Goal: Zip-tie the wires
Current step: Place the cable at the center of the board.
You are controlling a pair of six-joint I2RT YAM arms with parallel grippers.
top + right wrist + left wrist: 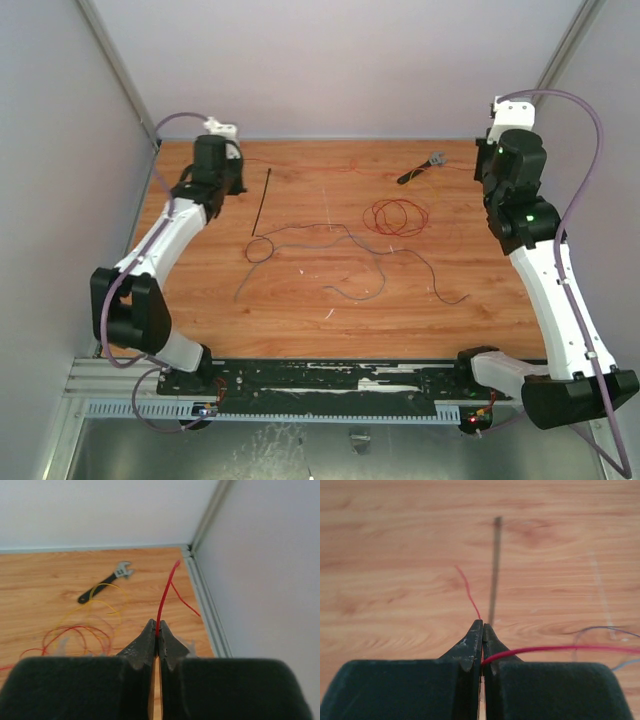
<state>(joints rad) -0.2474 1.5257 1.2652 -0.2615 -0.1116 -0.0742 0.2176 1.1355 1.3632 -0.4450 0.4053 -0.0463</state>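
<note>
The wires lie spread over the wooden table: a red coil (pixel 397 216) right of centre and long grey and dark strands (pixel 330 240) in the middle. One thin red wire (pixel 350 166) runs across the far part of the table between the two grippers. My left gripper (pixel 482 625), at the far left (pixel 235 178), is shut on this red wire (pixel 560 648); a short end (pixel 467 590) pokes out past the tips. My right gripper (pixel 157 630), at the far right (pixel 483 165), is shut on the red wire (pixel 165 595) too. The black zip tie (pixel 262 200) lies just ahead of the left gripper (pixel 495 570).
A small black wrench with a grey head (pixel 420 168) lies at the far right, also in the right wrist view (pixel 105 585), with a yellow wire (pixel 100 605) looped by it. Grey walls close the table at the back and sides; the corner post (pixel 205 520) is near the right gripper.
</note>
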